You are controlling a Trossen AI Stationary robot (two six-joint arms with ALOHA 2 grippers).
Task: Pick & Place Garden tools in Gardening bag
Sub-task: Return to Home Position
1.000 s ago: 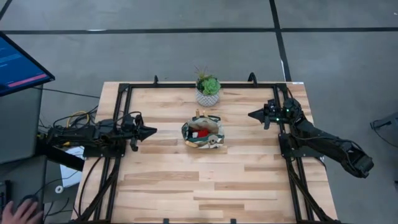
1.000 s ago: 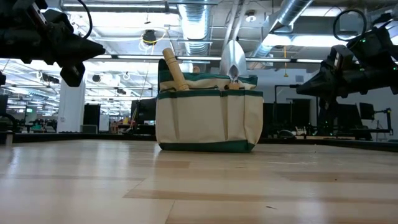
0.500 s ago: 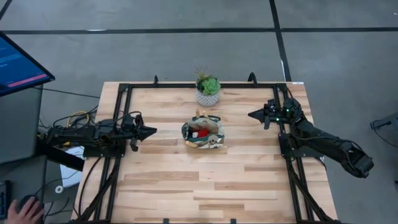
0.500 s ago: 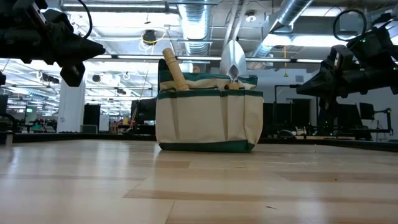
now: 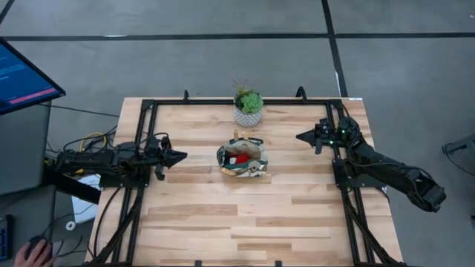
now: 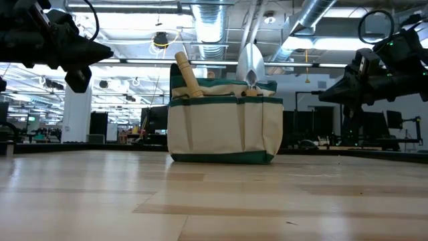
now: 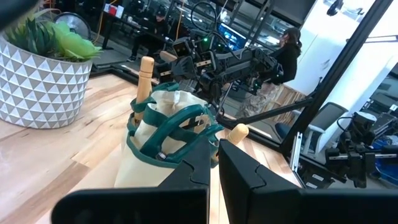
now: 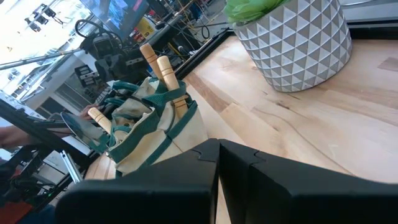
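The beige gardening bag with green trim stands upright on its base at the table's middle. Garden tools stick out of its top: wooden handles and a metal trowel blade; a red item lies inside. My left gripper hovers shut at the table's left side, pointing at the bag. My right gripper hovers shut at the right side, some way from the bag. Both hold nothing.
A white patterned pot with a green plant stands behind the bag near the far edge. A black frame runs around the table. A monitor and a person's hand are off the table's left.
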